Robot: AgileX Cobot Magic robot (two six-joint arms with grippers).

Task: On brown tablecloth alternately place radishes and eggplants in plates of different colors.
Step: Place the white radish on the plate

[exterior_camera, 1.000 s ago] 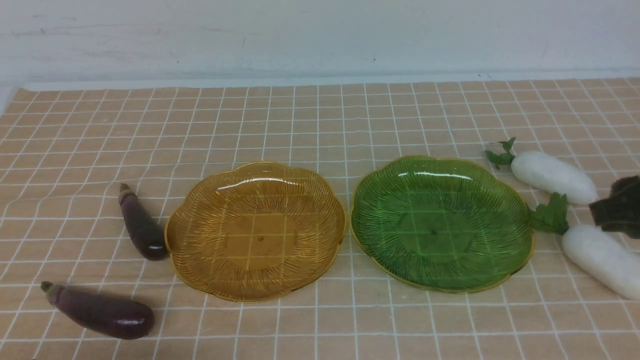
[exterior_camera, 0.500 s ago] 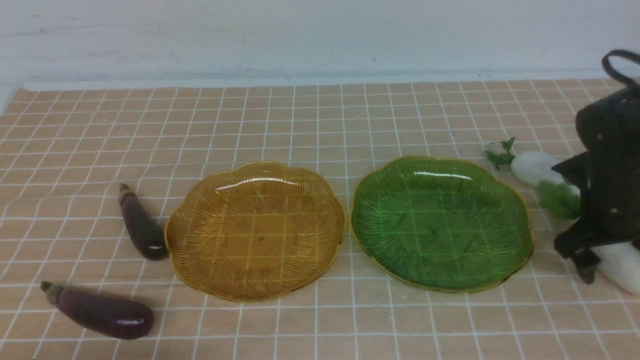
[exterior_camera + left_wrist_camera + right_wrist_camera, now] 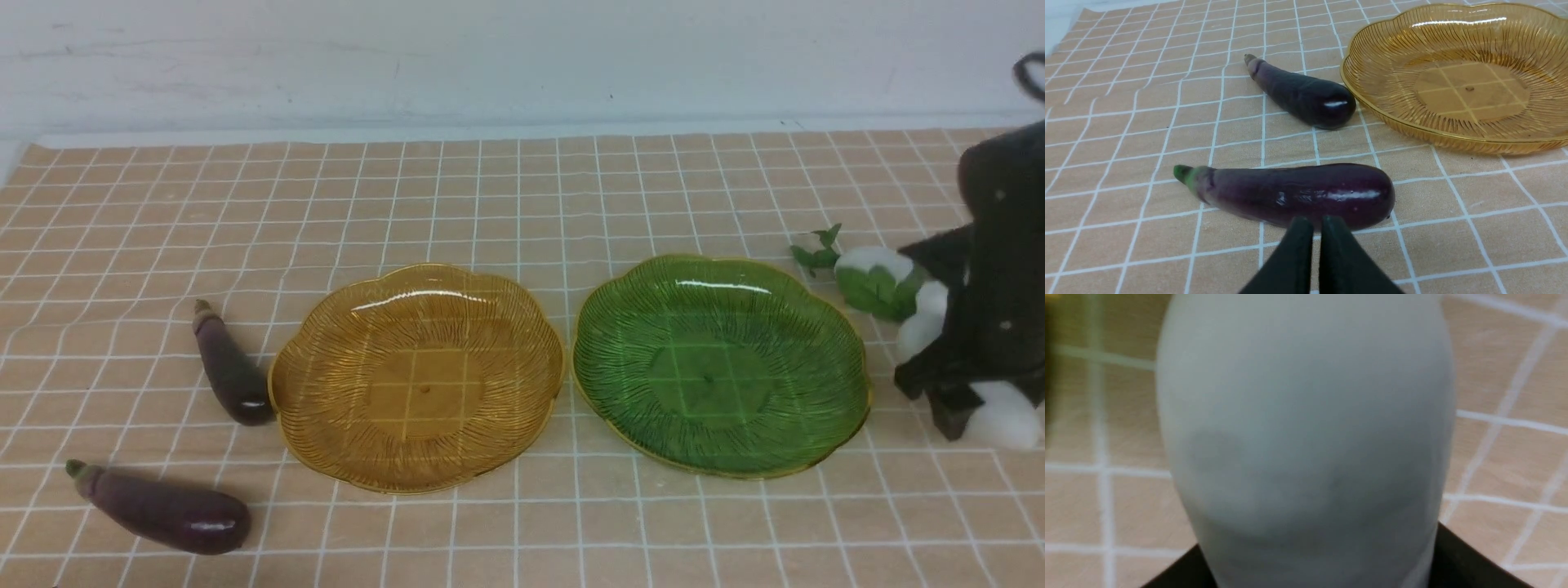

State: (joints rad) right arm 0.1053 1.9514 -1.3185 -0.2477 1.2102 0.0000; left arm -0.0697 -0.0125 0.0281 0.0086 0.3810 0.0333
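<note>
My right pincer (image 3: 959,392) now clasps the near radish (image 3: 1006,418) at the front view's right edge. Its leaves sit higher than a moment ago, so it seems lifted off the brown tablecloth (image 3: 522,204), ready for the green plate (image 3: 718,367).

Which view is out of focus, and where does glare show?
Right wrist view: the radish fills the frame, blurred. Front view: glare streaks on the amber plate and green plate. Left wrist view: sharp, highlights on the nearer eggplant.
</note>
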